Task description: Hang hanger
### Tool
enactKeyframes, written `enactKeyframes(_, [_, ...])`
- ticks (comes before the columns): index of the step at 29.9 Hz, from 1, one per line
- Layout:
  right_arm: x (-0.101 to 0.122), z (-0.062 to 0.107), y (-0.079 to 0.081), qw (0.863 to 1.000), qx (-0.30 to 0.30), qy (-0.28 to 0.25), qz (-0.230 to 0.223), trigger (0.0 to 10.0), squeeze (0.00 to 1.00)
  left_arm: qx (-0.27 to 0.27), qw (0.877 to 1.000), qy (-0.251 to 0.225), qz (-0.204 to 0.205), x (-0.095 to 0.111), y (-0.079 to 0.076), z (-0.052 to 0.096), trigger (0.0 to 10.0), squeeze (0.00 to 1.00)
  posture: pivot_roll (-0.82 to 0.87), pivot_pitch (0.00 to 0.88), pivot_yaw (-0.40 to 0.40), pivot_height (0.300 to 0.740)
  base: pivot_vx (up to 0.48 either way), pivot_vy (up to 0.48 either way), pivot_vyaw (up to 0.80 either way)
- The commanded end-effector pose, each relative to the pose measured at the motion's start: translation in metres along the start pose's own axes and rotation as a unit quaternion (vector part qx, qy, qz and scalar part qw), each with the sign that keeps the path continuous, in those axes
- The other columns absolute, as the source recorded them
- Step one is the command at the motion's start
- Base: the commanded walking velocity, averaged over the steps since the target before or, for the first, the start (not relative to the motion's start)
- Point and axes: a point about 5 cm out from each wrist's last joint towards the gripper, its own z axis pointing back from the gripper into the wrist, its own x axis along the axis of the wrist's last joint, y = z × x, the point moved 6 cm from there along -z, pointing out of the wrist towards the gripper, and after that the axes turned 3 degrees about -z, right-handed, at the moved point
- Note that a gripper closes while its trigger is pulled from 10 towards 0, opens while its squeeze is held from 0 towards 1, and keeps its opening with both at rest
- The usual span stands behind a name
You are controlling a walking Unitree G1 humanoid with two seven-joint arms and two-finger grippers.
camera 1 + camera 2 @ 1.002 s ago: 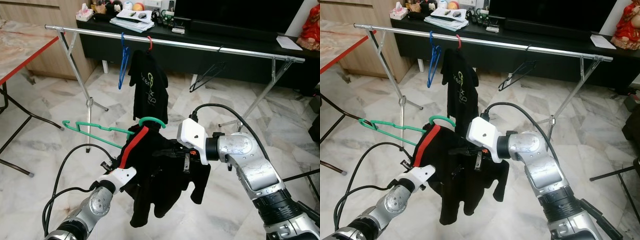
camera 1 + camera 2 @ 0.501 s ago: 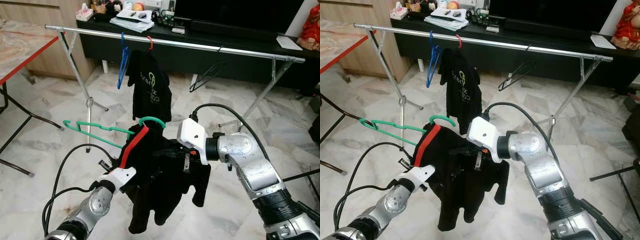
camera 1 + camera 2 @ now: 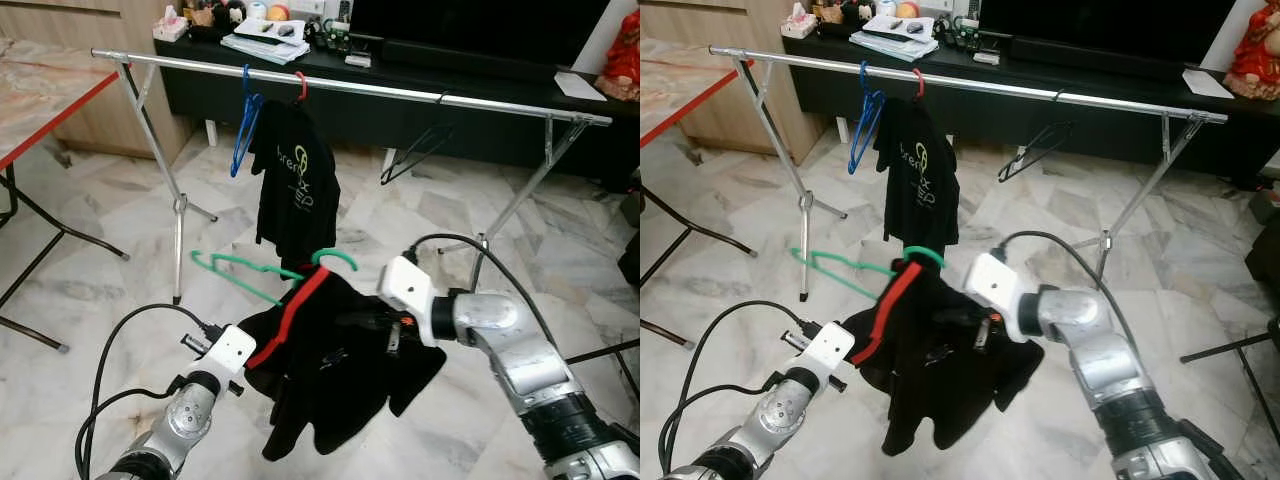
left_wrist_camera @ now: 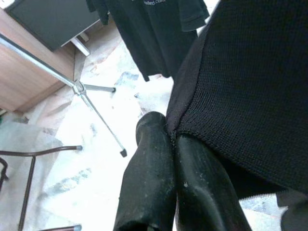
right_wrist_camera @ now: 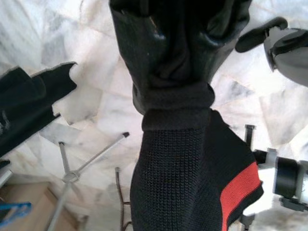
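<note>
Green plastic hanger (image 3: 262,272) carrying a black knit garment with a red stripe (image 3: 330,360), held low before the silver clothes rail (image 3: 350,86); left gripper (image 4: 168,144) and right gripper (image 5: 180,36) each clenched on the garment's fabric.

Head views high — wrist views close.

At frame centre, my grippers hold a black garment (image 3: 940,370) on a green hanger (image 3: 855,265) below the rail (image 3: 970,85).
</note>
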Motion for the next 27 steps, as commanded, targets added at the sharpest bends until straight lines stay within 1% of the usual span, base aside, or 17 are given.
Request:
enactKeyframes(1, [-0.001,0.008,-0.007,1.0,-0.017,-0.012,-0.005,0.0,0.0,-0.003,1.0,0.023,0.008,-0.013,-0.002,0.005,0.0,0.0,-0.1,0.147,-0.084,0.74,0.0,0.0,0.0])
enactKeyframes(4, [-0.014,0.014,-0.002,0.999,-0.006,-0.016,-0.031,0.0,0.0,0.0,0.999,0.033,0.022,-0.018,0.0,0.007,0.0,0.0,-0.1,0.149,-0.081,0.74,0.0,0.0,0.0])
enactKeyframes(5, [-0.014,0.014,-0.002,0.999,-0.006,-0.016,-0.031,0.0,0.0,0.0,0.999,0.033,0.022,-0.018,0.0,0.007,0.0,0.0,-0.1,0.149,-0.081,0.74,0.0,0.0,0.0])
enactKeyframes(6, [-0.023,0.019,0.002,0.999,0.008,-0.01,-0.038,0.0,0.0,0.001,0.999,0.039,0.027,-0.022,0.001,0.009,0.0,0.0,-0.1,0.15,-0.079,0.74,0.0,0.0,0.0])
enactKeyframes(7, [-0.023,0.019,0.002,0.999,0.008,-0.01,-0.038,0.0,0.0,0.001,0.999,0.039,0.027,-0.022,0.001,0.009,0.0,0.0,-0.1,0.15,-0.079,0.74,0.0,0.0,0.0])
enactKeyframes(8, [-0.031,0.023,0.006,0.999,0.022,-0.004,-0.044,0.0,0.0,0.001,0.999,0.042,0.029,-0.024,0.002,0.01,0.0,0.0,-0.1,0.15,-0.078,0.74,0.0,0.0,0.0])
enactKeyframes(11, [-0.042,0.03,0.011,0.998,0.037,0.002,-0.054,0.0,0.0,-0.001,0.998,0.047,0.034,-0.027,0.002,0.011,0.0,0.0,-0.1,0.151,-0.077,0.74,0.0,0.0,0.0])
enactKeyframes(12, [-0.049,0.035,0.016,0.996,0.057,0.003,-0.071,0.0,0.0,-0.005,0.998,0.05,0.034,-0.028,0.001,0.012,0.0,0.0,-0.1,0.153,-0.077,0.74,0.0,0.0,0.0])
enactKeyframes(14, [-0.054,0.04,0.023,0.993,0.081,0.004,-0.081,0.0,0.0,-0.006,0.998,0.051,0.034,-0.029,0.001,0.012,0.0,0.0,-0.1,0.153,-0.077,0.74,0.0,0.0,0.0])
enactKeyframes(16, [-0.063,0.045,0.033,0.991,0.108,0.016,-0.083,0.0,0.0,-0.008,0.998,0.051,0.035,-0.03,0.001,0.012,0.0,0.0,-0.1,0.154,-0.077,0.74,0.0,0.0,0.0])
enactKeyframes(18, [-0.081,0.054,0.041,0.986,0.127,0.043,-0.097,0.0,0.0,-0.009,0.998,0.052,0.035,-0.03,0.0,0.013,0.0,0.0,-0.1,0.154,-0.074,0.74,0.0,0.0,0.0])
enactKeyframes(22, [-0.089,0.057,0.042,0.985,0.126,0.062,-0.1,0.0,0.0,-0.01,0.998,0.053,0.035,-0.031,0.001,0.013,0.0,0.0,-0.1,0.153,-0.072,0.74,0.0,0.0,0.0])
enactKeyframes(23, [-0.103,0.061,0.04,0.984,0.117,0.099,-0.091,0.0,0.0,-0.011,0.998,0.053,0.035,-0.031,0.001,0.013,0.0,0.0,-0.1,0.153,-0.069,0.74,0.0,0.0,0.0])
enactKeyframes(24, [-0.115,0.064,0.04,0.982,0.115,0.134,-0.073,0.0,0.0,-0.011,0.998,0.054,0.035,-0.031,0.001,0.013,0.0,0.0,-0.1,0.153,-0.069,0.74,0.0,0.0,0.0])
enactKeyframes(25, [-0.124,0.067,0.04,0.979,0.112,0.161,-0.059,0.0,0.0,-0.012,0.998,0.054,0.035,-0.031,0.001,0.013,0.0,0.0,-0.1,0.153,-0.069,0.74,0.0,0.0,0.0])
enactKeyframes(26, [-0.13,0.069,0.038,0.977,0.107,0.177,-0.051,0.0,0.0,-0.012,0.998,0.054,0.035,-0.031,0.001,0.013,0.0,0.0,-0.1,0.152,-0.067,0.74,0.0,0.0,0.0])
enactKeyframes(27, [-0.135,0.07,0.035,0.976,0.093,0.189,-0.056,0.0,0.0,-0.013,0.998,0.054,0.034,-0.031,0.002,0.013,0.0,0.0,-0.1,0.151,-0.067,0.74,0.0,0.0,0.0])
